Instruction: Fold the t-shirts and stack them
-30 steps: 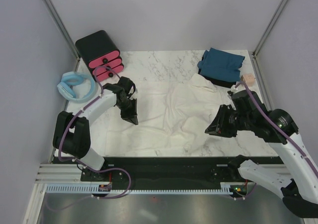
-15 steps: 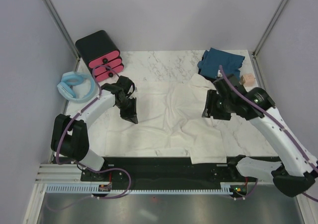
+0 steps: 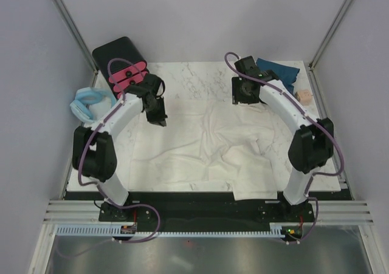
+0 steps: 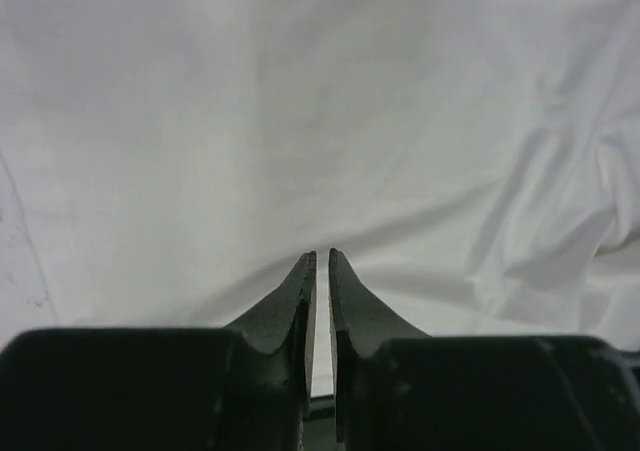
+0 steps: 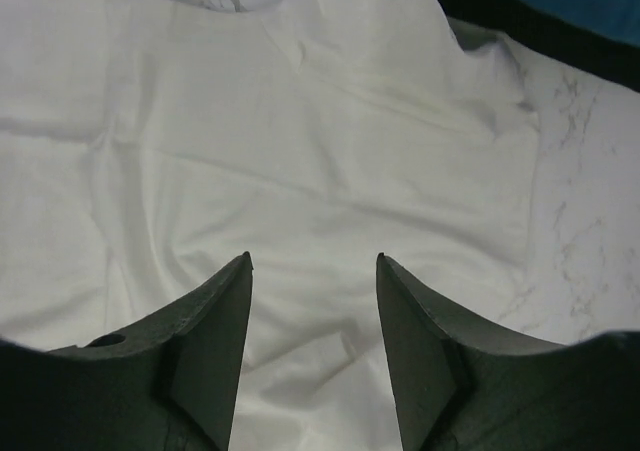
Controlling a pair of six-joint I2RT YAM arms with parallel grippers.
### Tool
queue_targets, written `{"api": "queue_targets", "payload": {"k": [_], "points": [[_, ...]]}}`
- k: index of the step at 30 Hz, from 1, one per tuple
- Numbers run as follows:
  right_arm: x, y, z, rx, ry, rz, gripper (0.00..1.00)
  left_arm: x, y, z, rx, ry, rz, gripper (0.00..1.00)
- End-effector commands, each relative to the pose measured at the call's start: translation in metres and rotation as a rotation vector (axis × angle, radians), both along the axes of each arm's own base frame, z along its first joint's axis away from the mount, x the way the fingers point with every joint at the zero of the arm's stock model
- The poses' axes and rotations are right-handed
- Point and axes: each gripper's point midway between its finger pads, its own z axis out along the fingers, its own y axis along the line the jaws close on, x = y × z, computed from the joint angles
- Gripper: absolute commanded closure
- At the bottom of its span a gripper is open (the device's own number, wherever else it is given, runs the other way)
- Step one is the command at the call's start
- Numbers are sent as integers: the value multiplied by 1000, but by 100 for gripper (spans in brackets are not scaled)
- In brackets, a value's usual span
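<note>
Right pincer (image 5: 312, 259) farther back, above cream shirt (image 5: 300, 151)

text: none readable — labels: none — numbers: none

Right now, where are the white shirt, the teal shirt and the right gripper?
white shirt (image 3: 194, 143), top view, middle of the spread cloth.
teal shirt (image 3: 284, 71), top view, its exposed right part.
right gripper (image 5: 313, 256), right wrist view, midway between its open fingertips.
</note>
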Motion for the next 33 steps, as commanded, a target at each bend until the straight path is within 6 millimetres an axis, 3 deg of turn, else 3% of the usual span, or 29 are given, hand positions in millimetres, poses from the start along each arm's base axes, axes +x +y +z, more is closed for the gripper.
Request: {"api": "queue_targets", "payload": {"k": [1, 2, 4, 10, 11, 12, 14, 18, 19, 24, 25, 30, 31, 33], "points": [[57, 19, -11, 17, -77, 93, 40, 73, 11, -3, 71, -102, 85, 83], [62, 21, -39, 14, -16, 93, 40, 80, 15, -20, 83, -59, 107, 83], [70, 29, -50, 39, 0, 112, 40, 101, 13, -15, 52, -81, 136, 83], [89, 38, -83, 41, 11, 120, 41, 149, 16, -34, 49, -73, 179, 83], [89, 40, -93, 36, 30, 122, 41, 160, 14, -27, 40, -92, 182, 85], [91, 40, -95, 39, 29, 120, 42, 159, 15, -42, 50, -51, 183, 86], [93, 42, -102, 46, 36, 118, 42, 167, 12, -44, 43, -59, 180, 88], [94, 41, -114, 31, 59, 115, 43, 168, 6, -65, 34, 1, 167, 98], [93, 41, -116, 31, 65, 114, 43, 164, 7, -77, 42, 34, 167, 98], [90, 39, -131, 16, 102, 108, 46, 158, 5, -89, 39, 74, 163, 98], [88, 38, -136, 13, 121, 106, 52, 155, 7, -93, 45, 88, 160, 98], [85, 43, -156, 19, 174, 110, 59, 147, 15, -109, 96, 135, 175, 98], [86, 44, -156, 22, 172, 107, 68, 145, 19, -111, 110, 144, 192, 98], [88, 46, -156, 23, 166, 108, 76, 142, 29, -112, 147, 160, 217, 98]]}}
